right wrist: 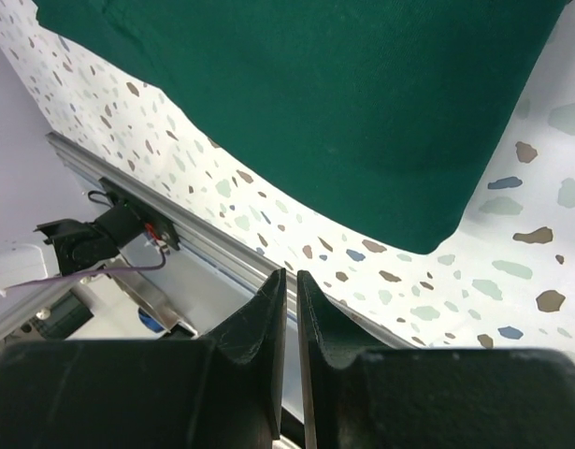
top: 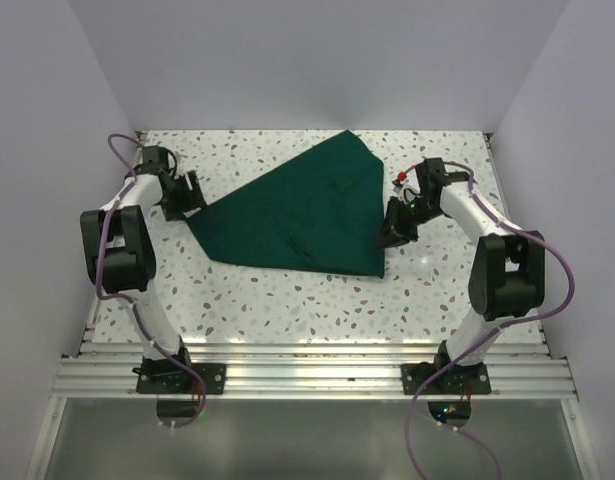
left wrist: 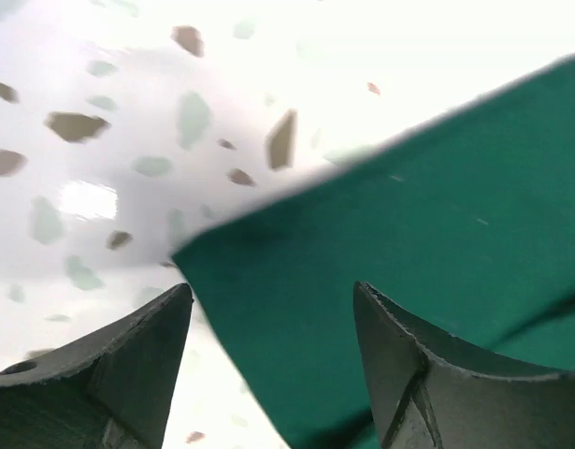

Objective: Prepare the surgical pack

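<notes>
Found the dark green drape [top: 305, 215] lying mid-table [top: 287, 300].
Saw the left gripper [left wrist: 273, 295] at its 9 o'clock corner, fingers spread astride the cloth, and the right gripper [right wrist: 292, 276] at its 3 o'clock edge, fingers almost pressed together, pinching nothing.

Speckled table [top: 287, 300] (white walls [top: 317, 60] around), metal rail [top: 307, 365] along its near edge.

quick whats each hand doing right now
left hand: open, holding nothing, over the green drape corner
right hand: nearly closed, empty
</notes>
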